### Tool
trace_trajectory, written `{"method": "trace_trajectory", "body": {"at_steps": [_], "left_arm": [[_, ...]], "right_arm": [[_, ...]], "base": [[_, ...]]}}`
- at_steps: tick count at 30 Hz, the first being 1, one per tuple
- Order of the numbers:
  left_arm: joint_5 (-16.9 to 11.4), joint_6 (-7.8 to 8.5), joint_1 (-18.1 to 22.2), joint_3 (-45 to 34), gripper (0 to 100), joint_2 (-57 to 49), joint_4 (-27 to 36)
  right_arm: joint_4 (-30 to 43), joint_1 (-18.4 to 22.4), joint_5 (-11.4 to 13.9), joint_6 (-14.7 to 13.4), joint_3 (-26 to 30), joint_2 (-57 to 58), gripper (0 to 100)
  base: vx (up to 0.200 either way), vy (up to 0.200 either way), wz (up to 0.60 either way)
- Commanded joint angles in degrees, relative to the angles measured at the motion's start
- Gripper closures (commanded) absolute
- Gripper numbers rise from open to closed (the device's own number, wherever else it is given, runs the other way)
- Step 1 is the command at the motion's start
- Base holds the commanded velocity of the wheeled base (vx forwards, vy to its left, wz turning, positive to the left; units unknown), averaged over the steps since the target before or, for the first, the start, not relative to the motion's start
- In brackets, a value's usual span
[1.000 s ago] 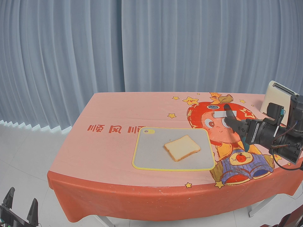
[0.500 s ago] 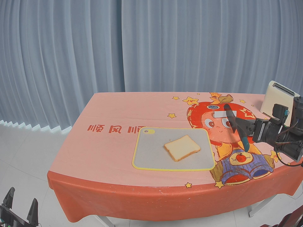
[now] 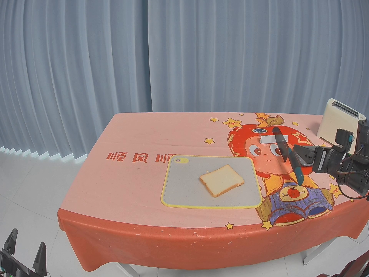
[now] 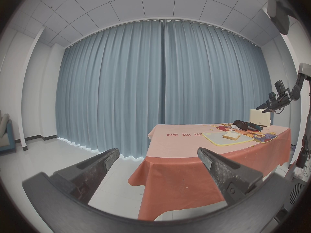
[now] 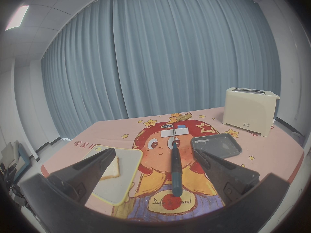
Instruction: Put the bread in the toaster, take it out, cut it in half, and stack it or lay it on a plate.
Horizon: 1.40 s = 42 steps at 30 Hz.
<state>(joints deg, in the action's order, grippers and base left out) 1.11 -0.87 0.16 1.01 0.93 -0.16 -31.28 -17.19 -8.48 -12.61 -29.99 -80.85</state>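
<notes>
Head view: the bread [image 3: 221, 180] lies flat on the cutting board [image 3: 180, 191], mid-table [image 3: 153, 135], with the toaster [image 3: 340, 120] at the far right. The knife [image 3: 289, 159] lies right of the board, blade far, teal handle near. The right tool [image 3: 300, 154] hovers just right of it.

Left wrist view: the left tool [image 4: 157, 152] is spread wide, holding nothing, low and well apart from the table.

Right wrist view: the right tool [image 5: 155, 153] is wide open and empty. The knife's [image 5: 176, 169] long axis runs straight away between the jaws, handle end nearest, with a grey tray [image 5: 215, 145] just right of the blade. The right arm is clearly nearer, so picking up the knife looks like the next move.
</notes>
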Motion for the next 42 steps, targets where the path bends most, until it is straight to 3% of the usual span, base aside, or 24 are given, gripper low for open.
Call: {"method": "trace_trajectory", "body": {"at_steps": [1,42], "left_arm": [[0.03,-0.01,0.02,-1.01,0,-0.31,-0.02],[0.03,-0.01,0.02,-1.01,0,-0.31,-0.02]], "right_arm": [[-0.1,0.84,-0.04,0.21,0.19,-1.24,0],[-0.1,1.54,-0.04,0.21,1.78,-6.25,0]], "base": [[0.0,0.0,0.0],[0.0,0.0,0.0]]}}
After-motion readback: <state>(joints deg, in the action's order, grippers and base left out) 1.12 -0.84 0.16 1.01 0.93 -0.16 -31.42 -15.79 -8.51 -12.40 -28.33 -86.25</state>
